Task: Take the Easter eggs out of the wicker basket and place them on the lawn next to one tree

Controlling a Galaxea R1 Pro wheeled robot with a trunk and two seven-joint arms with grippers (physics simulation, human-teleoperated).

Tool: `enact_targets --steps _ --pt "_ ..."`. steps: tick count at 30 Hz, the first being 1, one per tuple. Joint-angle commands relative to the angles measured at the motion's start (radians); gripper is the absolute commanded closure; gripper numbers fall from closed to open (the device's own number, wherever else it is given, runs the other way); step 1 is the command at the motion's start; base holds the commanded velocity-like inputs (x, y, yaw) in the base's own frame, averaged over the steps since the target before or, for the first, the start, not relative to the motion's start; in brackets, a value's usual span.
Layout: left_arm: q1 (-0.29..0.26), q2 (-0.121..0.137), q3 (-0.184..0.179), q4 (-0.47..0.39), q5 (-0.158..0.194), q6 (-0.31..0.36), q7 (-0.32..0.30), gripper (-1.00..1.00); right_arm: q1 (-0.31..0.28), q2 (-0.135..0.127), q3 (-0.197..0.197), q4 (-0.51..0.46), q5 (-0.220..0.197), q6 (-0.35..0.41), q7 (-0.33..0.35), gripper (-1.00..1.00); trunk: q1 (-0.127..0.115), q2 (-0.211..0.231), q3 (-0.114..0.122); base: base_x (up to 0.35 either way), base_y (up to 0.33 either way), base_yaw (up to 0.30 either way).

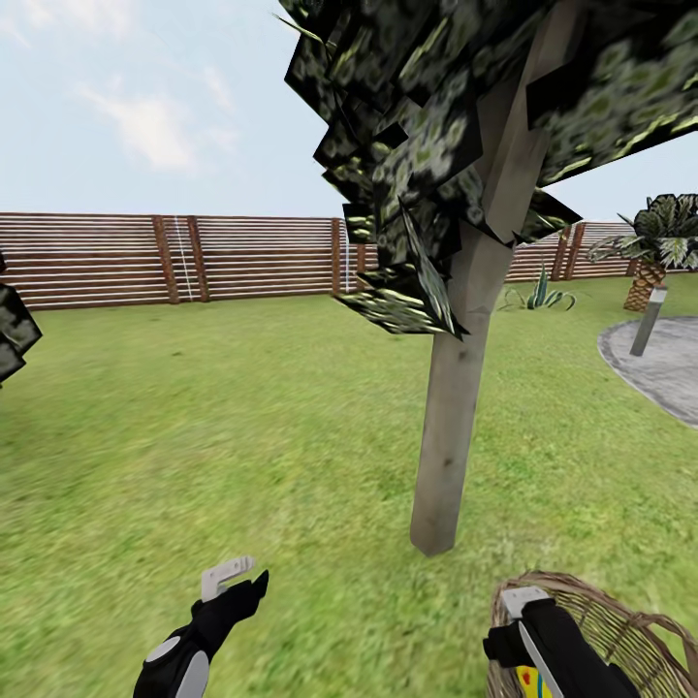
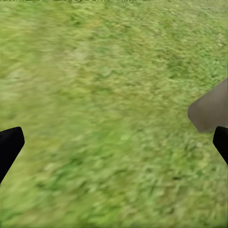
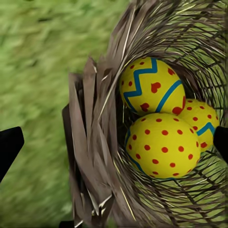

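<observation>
Where the mottled lawn (image 1: 242, 427) meets the slat fence (image 1: 174, 257) — tree (image 1: 456, 427), wicker basket (image 3: 95, 156), both claws spread.

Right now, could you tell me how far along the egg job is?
Done: the wicker basket stands beside the tree. In hand: the right end effector is open over the three Easter eggs, all inside. Left: moving all three onto the lawn by the trunk.

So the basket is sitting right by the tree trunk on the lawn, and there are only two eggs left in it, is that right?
Not quite. The wicker basket does sit on the lawn near the tree, but it holds three Easter eggs, not two. The right wrist view shows all three inside.
</observation>
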Motion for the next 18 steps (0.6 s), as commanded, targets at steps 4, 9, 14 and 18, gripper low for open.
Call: enact_targets --steps 4,9,14,18 --pt "0.000 -0.001 0.001 -0.001 0.011 0.005 0.005 -1.00 0.000 -0.001 0.002 -0.001 0.005 0.005 0.006 -1.00 -0.016 0.028 0.012 0.000 0.000 0.000" --pt "0.000 -0.001 0.001 -0.001 0.011 0.005 0.006 -1.00 -0.001 -0.001 0.002 -0.001 0.005 0.005 0.006 -1.00 -0.035 0.063 0.027 0.000 0.000 0.000" --pt "0.000 0.000 0.001 -0.002 0.011 0.004 0.004 -1.00 0.000 -0.001 0.002 -0.001 0.005 0.005 0.006 -1.00 -0.050 0.091 0.040 0.000 0.000 0.000" --pt "0.000 0.001 0.001 -0.002 0.011 -0.001 0.003 -1.00 0.000 -0.001 0.001 -0.001 0.005 0.005 0.006 -1.00 -0.050 0.091 0.040 0.000 0.000 0.000"
